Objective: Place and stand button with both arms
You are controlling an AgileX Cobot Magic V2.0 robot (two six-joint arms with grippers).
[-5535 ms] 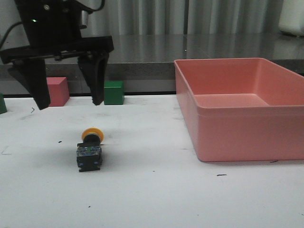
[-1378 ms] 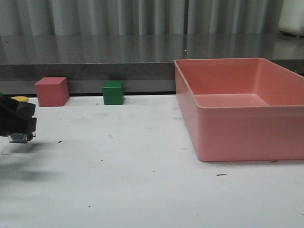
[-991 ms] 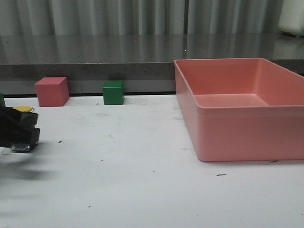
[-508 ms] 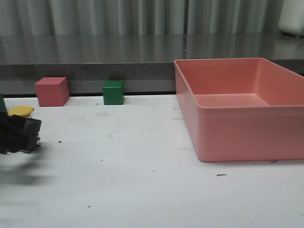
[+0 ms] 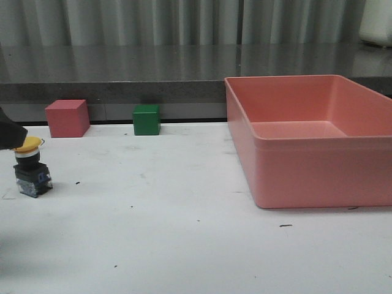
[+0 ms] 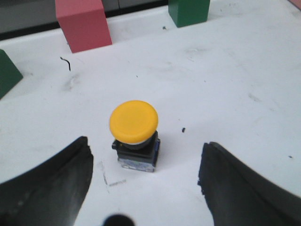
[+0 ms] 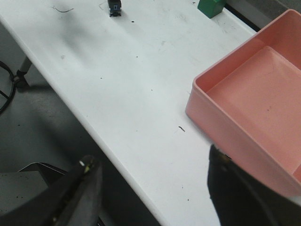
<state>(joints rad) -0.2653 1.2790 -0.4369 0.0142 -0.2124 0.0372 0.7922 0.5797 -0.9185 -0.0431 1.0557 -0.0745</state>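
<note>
The button [image 5: 29, 166] stands upright at the far left of the white table, yellow cap up on its dark blocky base. In the left wrist view the button [image 6: 135, 134] sits apart from both black fingers of my left gripper [image 6: 146, 145], which is open and touches nothing. Only a dark edge of that left gripper [image 5: 7, 135] shows in the front view, just above and left of the button. My right gripper [image 7: 153, 157] is open and holds nothing, hanging over the table's front edge, with the button [image 7: 114, 7] far off across the table.
A large pink bin [image 5: 306, 144] fills the right side of the table. A red cube [image 5: 66, 117] and a green cube [image 5: 146, 119] stand along the back edge. A dark green block [image 6: 7, 73] lies near the button on its left.
The left gripper, which held the button low at the far left, has let go and drawn back off to the left. The button now stands alone with its cap up.
</note>
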